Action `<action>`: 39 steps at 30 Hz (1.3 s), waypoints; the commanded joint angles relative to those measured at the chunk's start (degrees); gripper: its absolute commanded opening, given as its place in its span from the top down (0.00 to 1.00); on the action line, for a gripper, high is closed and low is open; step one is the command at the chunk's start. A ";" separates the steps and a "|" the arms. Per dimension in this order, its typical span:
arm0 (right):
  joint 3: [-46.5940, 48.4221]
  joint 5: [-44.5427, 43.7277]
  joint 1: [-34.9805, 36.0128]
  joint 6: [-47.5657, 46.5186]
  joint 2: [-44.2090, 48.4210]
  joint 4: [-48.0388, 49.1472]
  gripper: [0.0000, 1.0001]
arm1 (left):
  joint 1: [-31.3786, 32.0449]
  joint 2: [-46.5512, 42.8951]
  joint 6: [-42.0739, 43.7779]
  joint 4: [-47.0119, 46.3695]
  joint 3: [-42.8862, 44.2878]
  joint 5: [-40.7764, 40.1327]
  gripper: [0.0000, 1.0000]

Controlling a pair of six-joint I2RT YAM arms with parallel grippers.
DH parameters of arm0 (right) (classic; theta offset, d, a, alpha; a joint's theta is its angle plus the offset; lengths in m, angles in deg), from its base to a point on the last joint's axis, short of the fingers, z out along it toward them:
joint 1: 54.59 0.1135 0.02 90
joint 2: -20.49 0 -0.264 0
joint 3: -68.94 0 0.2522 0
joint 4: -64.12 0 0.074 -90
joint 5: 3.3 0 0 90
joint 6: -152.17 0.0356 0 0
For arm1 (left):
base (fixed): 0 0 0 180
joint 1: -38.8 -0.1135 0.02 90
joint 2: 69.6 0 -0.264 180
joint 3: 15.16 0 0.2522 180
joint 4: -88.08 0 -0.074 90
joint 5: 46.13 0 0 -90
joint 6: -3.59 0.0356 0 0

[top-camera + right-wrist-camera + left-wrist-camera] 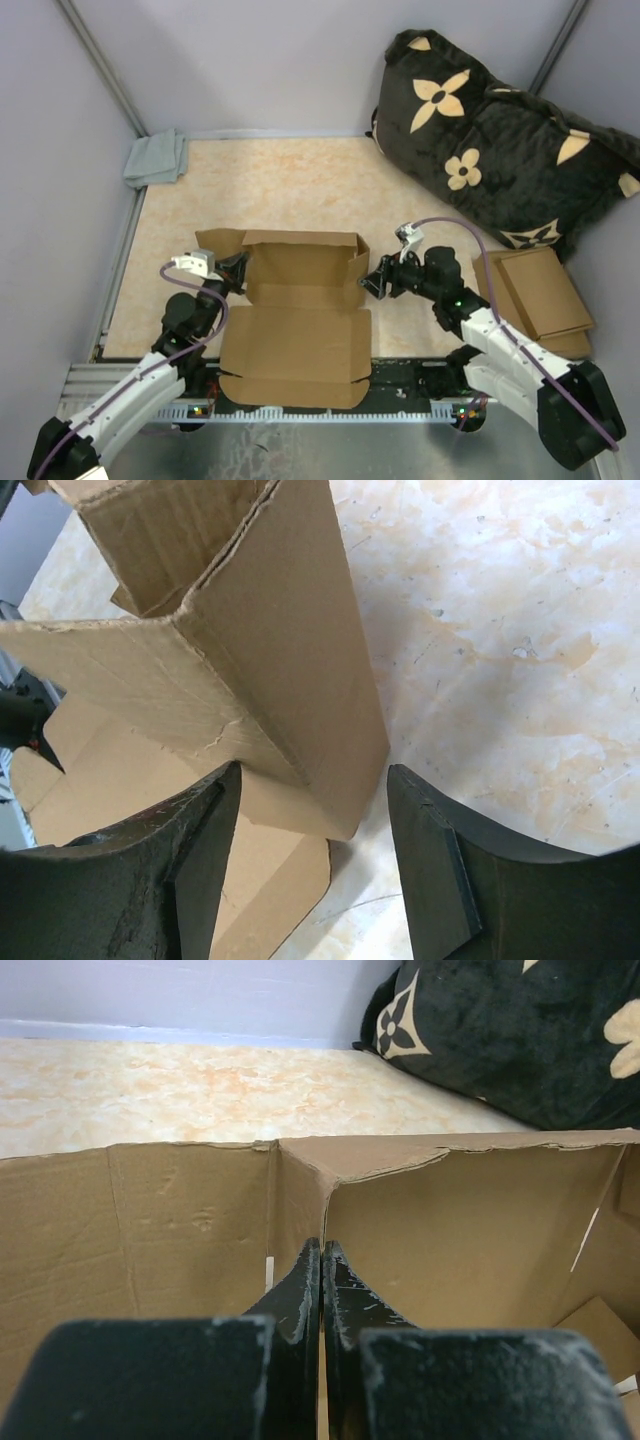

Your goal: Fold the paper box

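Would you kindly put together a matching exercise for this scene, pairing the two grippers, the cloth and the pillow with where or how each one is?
Column one:
1. left gripper
2. right gripper
3. cloth
4. pillow

Column two:
A. in the far right corner of the table
B. open, just outside the paper box's right wall
C. in the far left corner of the table
D. shut, at the paper box's left side

Pairs: 1-D, 2-B, 3-C, 4-A
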 commanded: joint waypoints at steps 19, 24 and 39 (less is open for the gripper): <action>14.32 -19.80 12.92 -6.17 -16.42 2.28 0.38 | 1.87 5.31 2.60 -5.86 -5.46 1.63 1.00; 17.29 -24.94 15.12 -5.94 -16.82 -4.06 0.38 | 2.00 5.03 2.49 -5.78 -5.42 0.89 1.00; 18.03 -21.89 15.14 -5.52 -8.67 -12.51 0.30 | 2.22 7.19 3.11 -14.24 -6.92 2.65 1.00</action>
